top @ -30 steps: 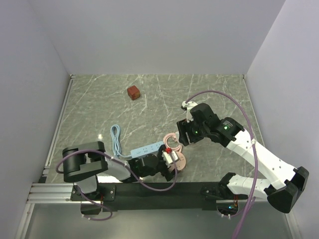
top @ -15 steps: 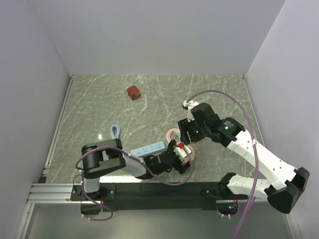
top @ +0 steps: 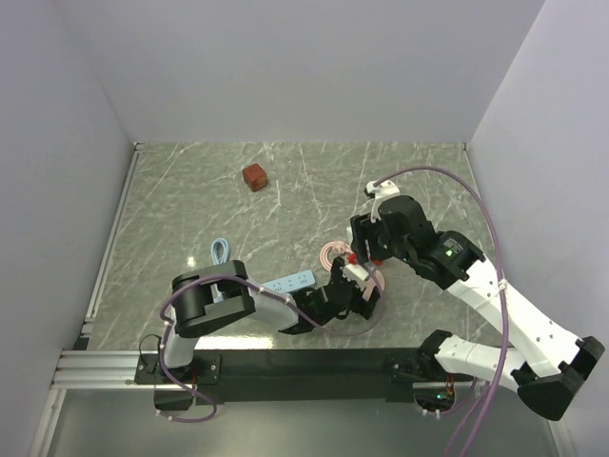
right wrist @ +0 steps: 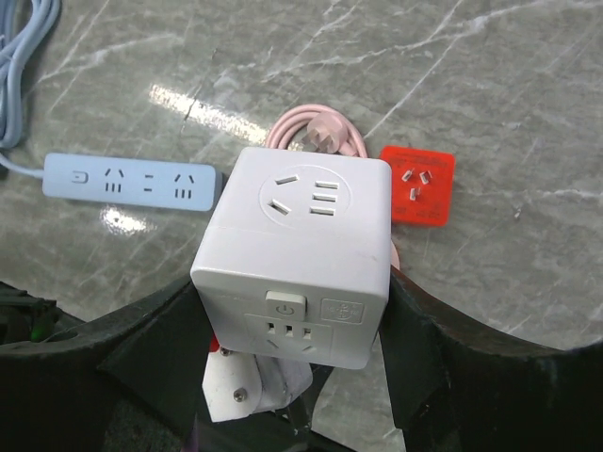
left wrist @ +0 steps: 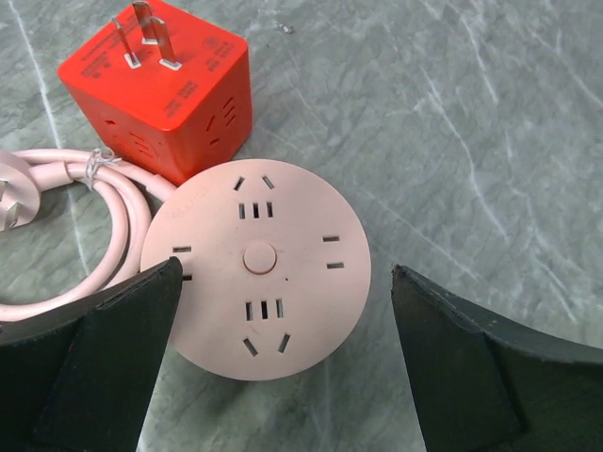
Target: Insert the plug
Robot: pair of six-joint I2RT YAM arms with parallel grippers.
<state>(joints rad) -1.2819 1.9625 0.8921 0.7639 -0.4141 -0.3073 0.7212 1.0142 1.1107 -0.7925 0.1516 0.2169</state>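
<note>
Now — left jaws wide, empty | right jaws clamp white cube [right wrist: 297,250] | plug [left wrist: 155,85] outside both

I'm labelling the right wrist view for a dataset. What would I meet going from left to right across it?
light blue cord → light blue power strip → white cube → red plug

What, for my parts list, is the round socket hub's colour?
The round socket hub is pale pink, clearest in the left wrist view.
</note>
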